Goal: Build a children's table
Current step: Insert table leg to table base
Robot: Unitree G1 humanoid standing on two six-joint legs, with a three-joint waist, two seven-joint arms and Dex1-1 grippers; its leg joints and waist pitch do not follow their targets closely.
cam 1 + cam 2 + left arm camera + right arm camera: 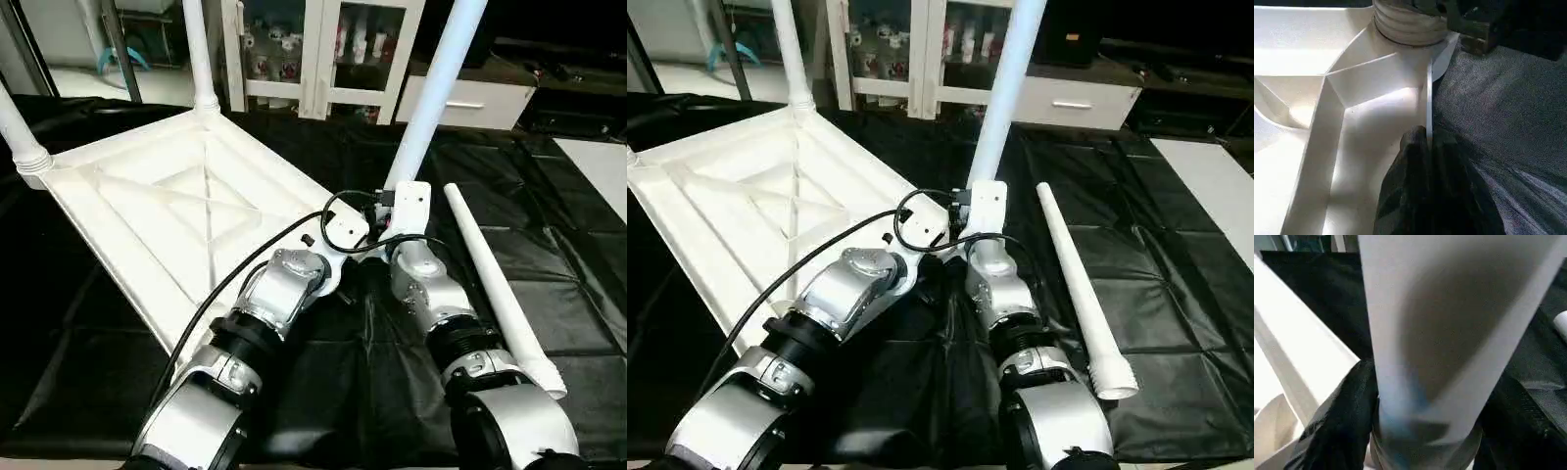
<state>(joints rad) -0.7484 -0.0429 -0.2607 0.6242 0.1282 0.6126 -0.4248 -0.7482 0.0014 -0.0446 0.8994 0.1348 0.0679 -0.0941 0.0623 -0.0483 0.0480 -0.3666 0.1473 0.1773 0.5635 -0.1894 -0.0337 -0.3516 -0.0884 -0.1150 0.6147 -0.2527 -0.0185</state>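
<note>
The white tabletop point(186, 211) lies upside down on the black-covered worktable point(549, 255), ribbed underside up, toward that table's far left part. Legs already stand in sockets at two far corners point(201, 59) point(20, 132). A third leg point(431, 93) rises from the tabletop's near right corner, and a fourth leg point(500, 294) lies loose on the black cover toward the worktable's right edge, well apart from the tabletop.

The left gripper point(1425, 142) is pinched closed on the tabletop's thin edge wall, just beside the corner socket point(1405, 24). The right gripper point(1422, 431) has its black fingers point(1347, 421) on either side of the upright leg low down near the socket; how tightly they clasp it I cannot tell.

The parts look like light moulded plastic: stiff enough to hold shape, smooth and likely slippery under hard fingers. The tabletop is probably best held by its rim or ribs, where a narrow grip bites. A leg likely handles best near its lower end, so that it stays straight while pressed in; gripped high, it could tilt and jam.

No brand, label or writing can be read on any part
</note>
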